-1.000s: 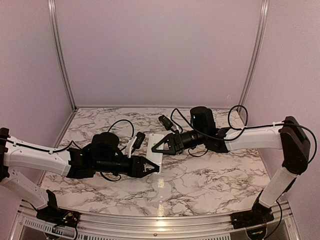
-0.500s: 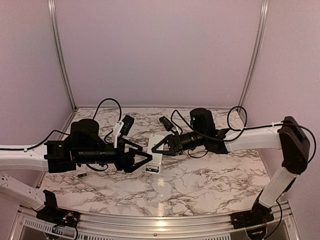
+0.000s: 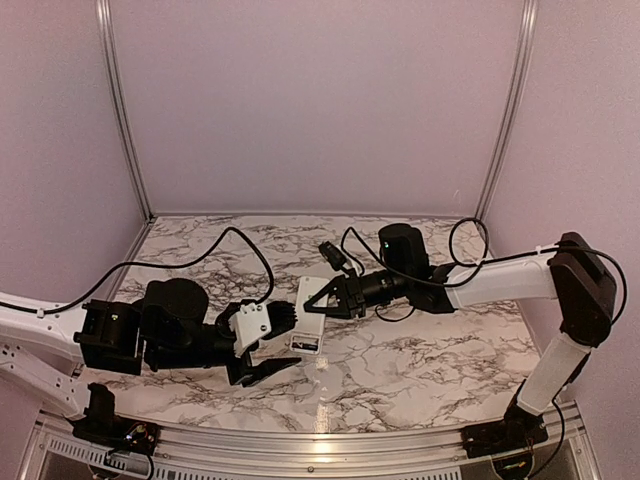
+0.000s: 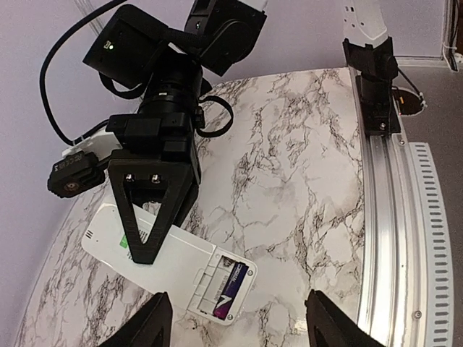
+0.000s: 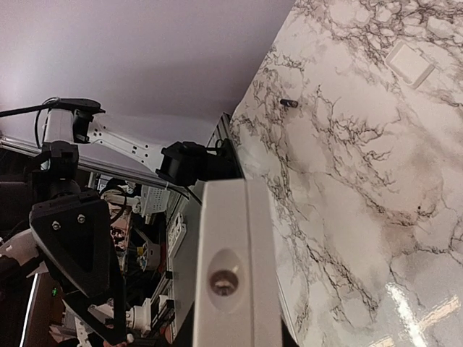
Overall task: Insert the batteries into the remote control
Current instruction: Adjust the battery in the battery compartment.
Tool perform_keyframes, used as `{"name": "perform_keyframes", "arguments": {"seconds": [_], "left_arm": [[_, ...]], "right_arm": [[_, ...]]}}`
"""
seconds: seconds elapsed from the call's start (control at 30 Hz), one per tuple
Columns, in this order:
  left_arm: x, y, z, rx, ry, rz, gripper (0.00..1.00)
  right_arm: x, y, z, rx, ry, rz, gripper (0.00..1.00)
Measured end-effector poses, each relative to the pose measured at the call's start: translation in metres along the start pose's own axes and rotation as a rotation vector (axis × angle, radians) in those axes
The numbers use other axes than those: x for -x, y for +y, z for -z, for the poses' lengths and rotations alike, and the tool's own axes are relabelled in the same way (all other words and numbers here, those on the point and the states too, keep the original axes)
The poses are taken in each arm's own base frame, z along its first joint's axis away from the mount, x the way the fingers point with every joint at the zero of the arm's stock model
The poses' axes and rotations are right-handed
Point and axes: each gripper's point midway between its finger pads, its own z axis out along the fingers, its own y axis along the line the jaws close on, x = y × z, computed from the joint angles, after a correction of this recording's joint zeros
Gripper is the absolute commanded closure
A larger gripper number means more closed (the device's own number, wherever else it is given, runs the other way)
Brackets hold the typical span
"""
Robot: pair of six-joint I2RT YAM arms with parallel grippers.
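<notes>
**Item:** remote control [image 4: 181, 256], white, plain back uppermost over the marble table [image 3: 420, 350]. The battery bay [image 4: 210, 282] at its near end is uncovered.

**Change noted:** a second ago the left gripper [image 4: 239, 325] sits at the bay end of the remote control with its jaws nearly together. Half a second ago it stands back from the remote control, jaws flung wide. Now it is drawn off to the near-left of the remote control, clear of it.

**Bay contents:** seated battery [image 4: 233, 282], dark with a pale stripe, fills one slot. The slot beside it shows bare white. Judgement: the first cell is delivered and the task is about half done, with one more cell to fetch.

**Left gripper:** fingers apart at a moderate spread, nothing between them and touching nothing. It faces the bay end of the remote control.

**Right gripper** [image 3: 315, 303]: fingers close together, clamped on the far end of the remote control, one finger lying across its white back. The hold is unchanged over the second and steadies the remote. Whether the near end of the remote control rests on the marble cannot be told.

**Loose battery** [image 5: 289, 103]: small dark cylinder lying flat, well apart from the remote control. It shows only in the right wrist view.

**White plate** [image 5: 409, 63]: flat pale square, farther from the remote control than the loose battery. It is probably the bay's lid, to be refitted last.
</notes>
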Motion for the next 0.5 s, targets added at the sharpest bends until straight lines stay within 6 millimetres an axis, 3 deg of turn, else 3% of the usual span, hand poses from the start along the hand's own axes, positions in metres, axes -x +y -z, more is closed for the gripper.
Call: {"name": "perform_keyframes", "arguments": {"seconds": [0.3, 0.5], "left_arm": [[-0.040, -0.013, -0.027, 0.025, 0.165, -0.289, 0.43], [-0.050, -0.010, -0.033, 0.045, 0.211, -0.360, 0.44]], "right_arm": [[-0.005, 0.004, -0.004, 0.026, 0.009, -0.019, 1.00], [-0.006, 0.007, -0.005, 0.037, 0.017, -0.023, 1.00]]}}
